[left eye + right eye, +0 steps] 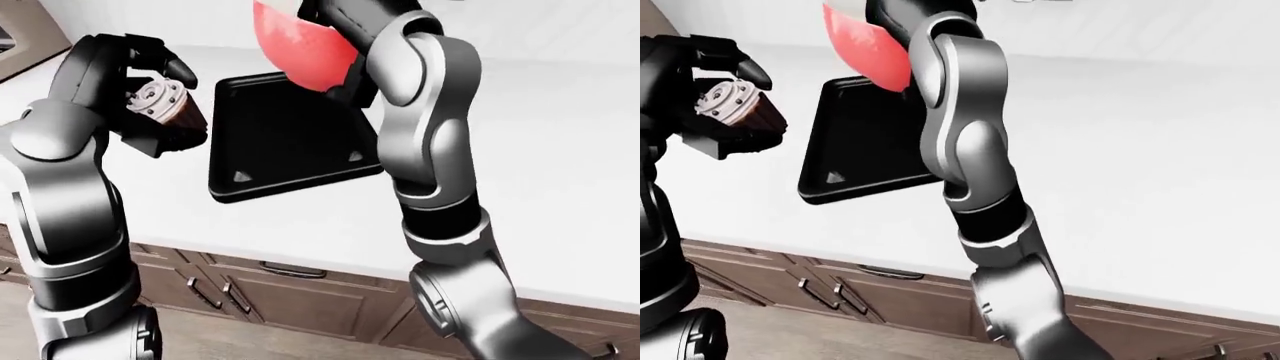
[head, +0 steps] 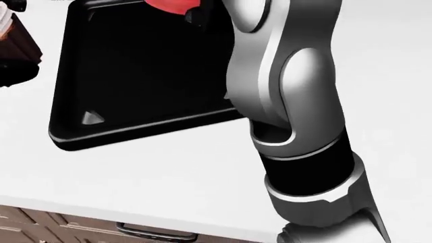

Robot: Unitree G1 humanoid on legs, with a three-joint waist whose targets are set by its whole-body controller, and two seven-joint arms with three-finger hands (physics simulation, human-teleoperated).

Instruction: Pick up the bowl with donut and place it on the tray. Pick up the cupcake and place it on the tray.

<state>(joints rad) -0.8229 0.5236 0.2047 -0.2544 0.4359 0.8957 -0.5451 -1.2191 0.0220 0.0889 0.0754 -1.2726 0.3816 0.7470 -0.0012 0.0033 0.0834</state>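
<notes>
A black tray (image 1: pixel 290 142) lies on the white counter. My right hand (image 1: pixel 340 45) holds a red bowl (image 1: pixel 298 45) tilted in the air above the tray's top edge, with dark fingers closed on its rim. The donut inside it does not show. In the head view only the bowl's lower edge (image 2: pixel 172 5) peeks in at the top. My left hand (image 1: pixel 160 112) is shut on the cupcake (image 1: pixel 163 100), which has swirled frosting and a dark brown wrapper. It hangs above the counter just left of the tray.
The white counter (image 1: pixel 560 150) stretches wide to the right of the tray. Its edge runs along the bottom over brown drawers with metal handles (image 1: pixel 290 268). My right forearm (image 2: pixel 290 101) crosses the tray's right rim in the head view.
</notes>
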